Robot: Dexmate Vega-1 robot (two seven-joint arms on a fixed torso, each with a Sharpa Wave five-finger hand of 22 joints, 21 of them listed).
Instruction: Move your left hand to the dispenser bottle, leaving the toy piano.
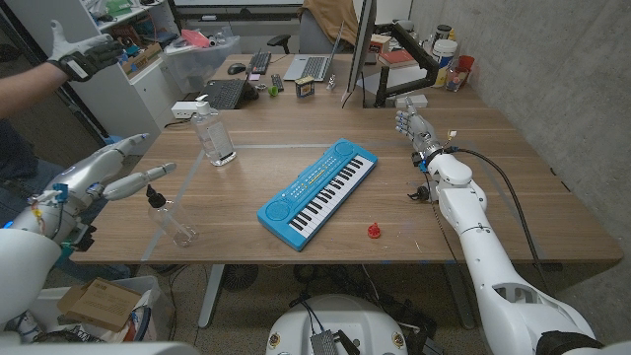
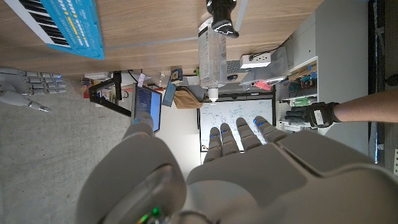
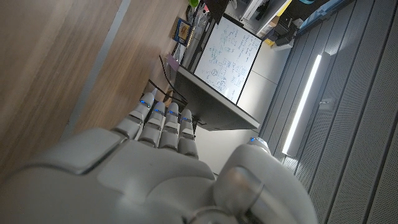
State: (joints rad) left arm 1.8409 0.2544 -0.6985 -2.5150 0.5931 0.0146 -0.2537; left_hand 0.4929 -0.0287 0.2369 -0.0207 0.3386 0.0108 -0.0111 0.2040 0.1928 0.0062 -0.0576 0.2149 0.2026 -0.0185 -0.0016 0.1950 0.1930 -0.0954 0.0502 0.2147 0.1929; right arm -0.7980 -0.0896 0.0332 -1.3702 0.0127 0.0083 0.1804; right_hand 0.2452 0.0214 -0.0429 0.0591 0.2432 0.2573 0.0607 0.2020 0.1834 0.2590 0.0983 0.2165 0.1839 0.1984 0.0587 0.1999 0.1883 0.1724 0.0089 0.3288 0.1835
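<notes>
A: Where is the left hand now?

B: At the table's left edge, fingers straight and apart, holding nothing. Its fingertips point toward the clear plastic dispenser bottle with the black pump top, which stands upright just near of them, not touching.

A: And the piano?

B: The blue toy piano with white keys sits mid-table, well to the right of that hand. A second clear bottle stands upright farther back.

A: How should it finish?

B: I'd judge a short pull toward the near edge, fingers kept spread, settling over the bottle's body rather than its pump, slowly so it doesn't tip.

A: The right hand?

B: Far right, fingers extended, gripping nothing. A small red object lies near the piano.
</notes>
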